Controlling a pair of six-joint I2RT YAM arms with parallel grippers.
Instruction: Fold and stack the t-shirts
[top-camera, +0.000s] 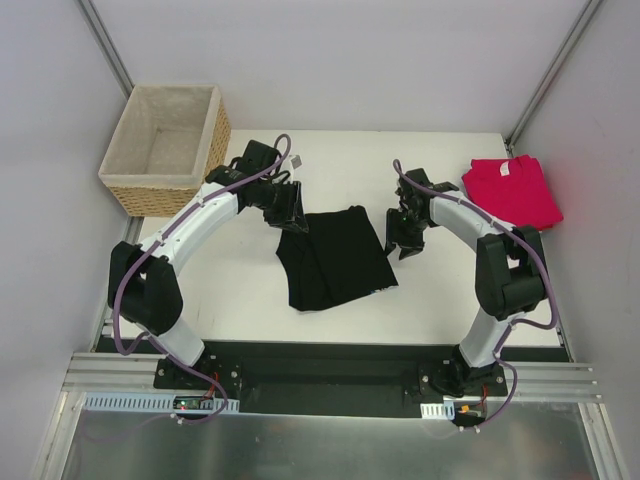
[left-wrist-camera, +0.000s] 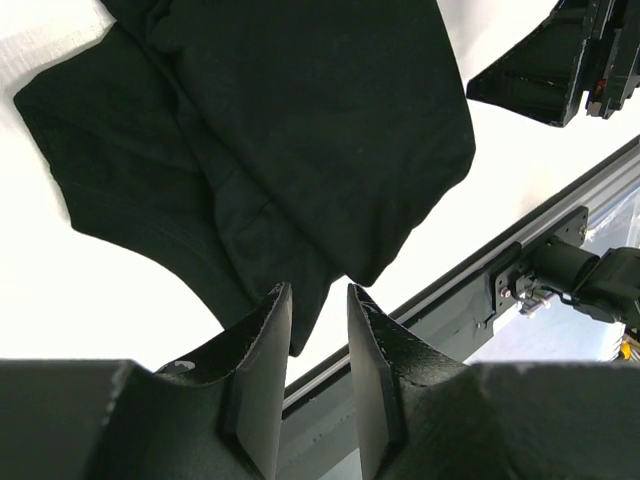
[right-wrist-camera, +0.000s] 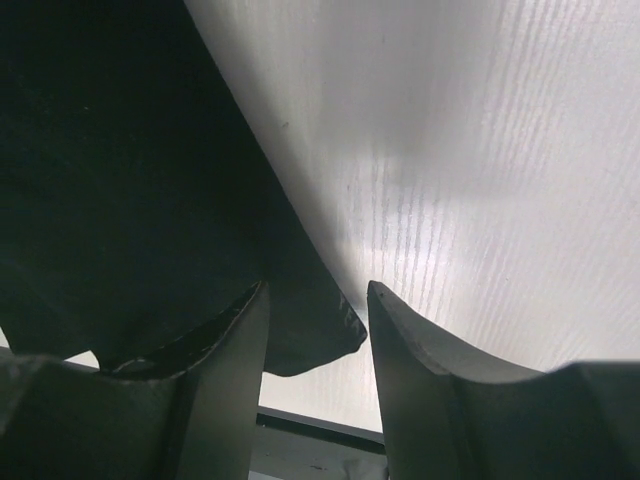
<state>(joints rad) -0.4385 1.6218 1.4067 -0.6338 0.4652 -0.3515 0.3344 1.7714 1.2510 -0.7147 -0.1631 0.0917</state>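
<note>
The black t-shirt (top-camera: 335, 258) lies folded in a rough rectangle in the middle of the white table (top-camera: 240, 300); its print is hidden. At the back right, the pinkish-red t-shirt (top-camera: 512, 188) lies folded. My left gripper (top-camera: 292, 215) hovers at the black shirt's back left corner. In the left wrist view, this gripper (left-wrist-camera: 318, 290) is open with nothing between its fingers, and the black shirt (left-wrist-camera: 300, 130) is spread beyond them. My right gripper (top-camera: 405, 240) is at the shirt's right edge. It (right-wrist-camera: 317, 287) is open above a corner of the black cloth (right-wrist-camera: 120, 170).
A woven wicker basket (top-camera: 165, 145) with pale lining stands at the back left corner. A small grey tag (top-camera: 296, 160) is attached to the left gripper. The black frame rail (top-camera: 330, 360) runs along the near table edge.
</note>
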